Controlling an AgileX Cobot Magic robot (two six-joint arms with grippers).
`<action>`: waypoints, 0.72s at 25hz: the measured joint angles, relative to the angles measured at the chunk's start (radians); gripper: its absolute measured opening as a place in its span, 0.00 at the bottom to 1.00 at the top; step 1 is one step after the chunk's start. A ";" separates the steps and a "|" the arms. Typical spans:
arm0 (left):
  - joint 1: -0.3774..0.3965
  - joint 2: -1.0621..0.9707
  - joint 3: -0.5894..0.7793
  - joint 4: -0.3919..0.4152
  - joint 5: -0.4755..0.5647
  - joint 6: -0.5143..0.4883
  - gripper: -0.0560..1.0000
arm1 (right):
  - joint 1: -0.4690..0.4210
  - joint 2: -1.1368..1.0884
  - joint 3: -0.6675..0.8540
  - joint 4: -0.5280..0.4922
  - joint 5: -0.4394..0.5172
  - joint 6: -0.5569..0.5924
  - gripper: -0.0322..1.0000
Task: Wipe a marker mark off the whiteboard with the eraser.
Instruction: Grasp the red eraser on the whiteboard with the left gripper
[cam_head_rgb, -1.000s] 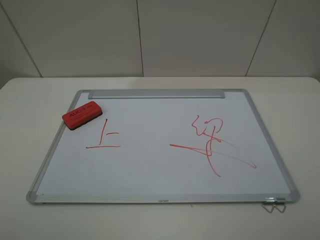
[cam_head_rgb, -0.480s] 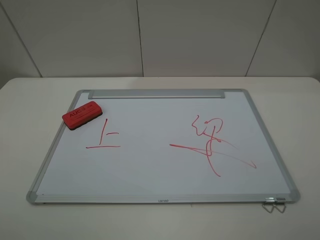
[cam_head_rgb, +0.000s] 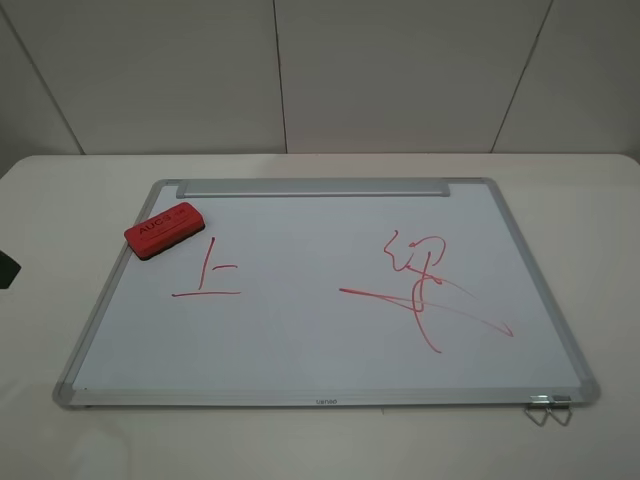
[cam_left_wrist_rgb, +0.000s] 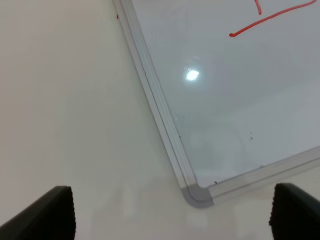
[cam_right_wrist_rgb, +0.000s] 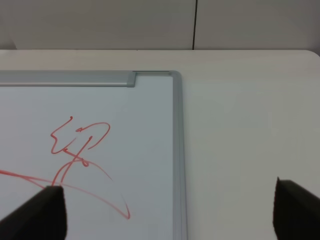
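Observation:
The whiteboard (cam_head_rgb: 300, 340) lies flat on the table. The red eraser (cam_head_rgb: 163, 229) rests on its far left corner area, lettering up. The marker mark (cam_head_rgb: 207, 272) of three thin red strokes sits just in front of the eraser. My left gripper (cam_left_wrist_rgb: 172, 217) is open and empty, hovering over the board's near left corner cap (cam_left_wrist_rgb: 197, 195), with one end of the mark's baseline (cam_left_wrist_rgb: 270, 17) showing. My right gripper (cam_right_wrist_rgb: 167, 212) is open and empty, facing the board's far right part from the near side. Neither gripper touches the eraser.
A large red scribble (cam_head_rgb: 425, 290) (cam_right_wrist_rgb: 80, 150) covers the board's right half. The silver tray bar (cam_head_rgb: 312, 187) runs along the far edge. A metal clip (cam_head_rgb: 548, 408) sticks out at the near right corner. A dark part of the left arm (cam_head_rgb: 5, 268) shows at the left edge.
A dark part of the left arm has come into the exterior view at the left edge. The eraser, board and marks have not moved.

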 joint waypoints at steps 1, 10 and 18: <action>-0.014 0.063 -0.031 0.005 -0.017 0.013 0.79 | 0.000 0.000 0.000 0.000 0.000 0.000 0.72; -0.140 0.533 -0.341 0.072 -0.048 0.248 0.79 | 0.000 0.000 0.000 0.000 0.000 0.000 0.72; -0.151 0.738 -0.524 0.100 -0.049 0.435 0.79 | 0.000 0.000 0.000 0.000 0.000 0.000 0.72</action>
